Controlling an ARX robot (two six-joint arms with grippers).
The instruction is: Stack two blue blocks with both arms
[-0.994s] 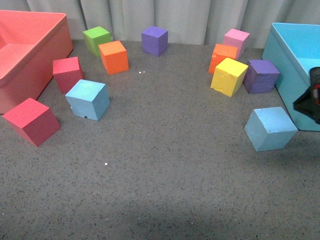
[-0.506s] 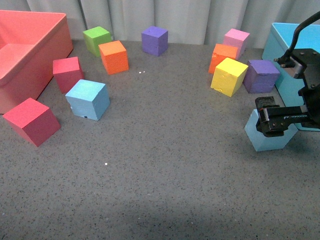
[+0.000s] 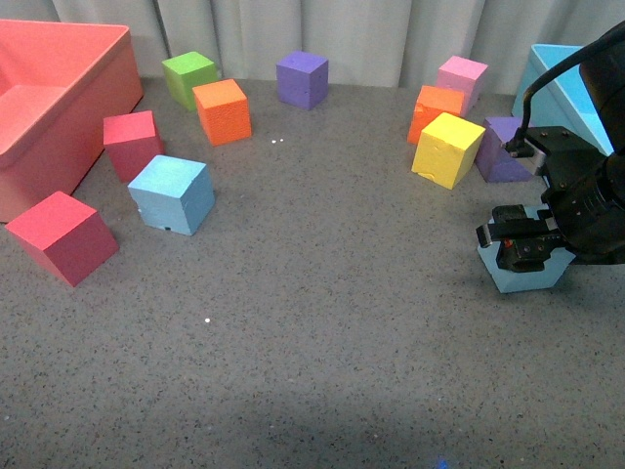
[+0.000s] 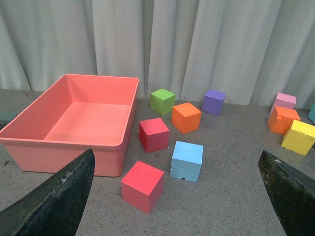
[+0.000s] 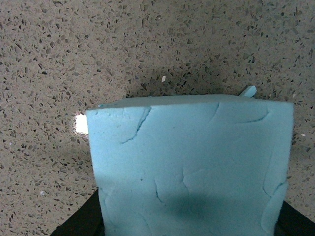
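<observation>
The right gripper [image 3: 520,244] hides most of one blue block [image 3: 522,281], grip unclear.

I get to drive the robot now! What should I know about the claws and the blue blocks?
Left claw: open and empty, away from the cubes.
Right claw: down over the right blue block, one finger on each side. Whether it grips the block is unclear.
left blue block: on the table beside a red cube, with no claw on it.
Done: nothing is stacked yet.
Left to do: make sure of the grip on one blue block, lift it and set it on top of the other.
</observation>
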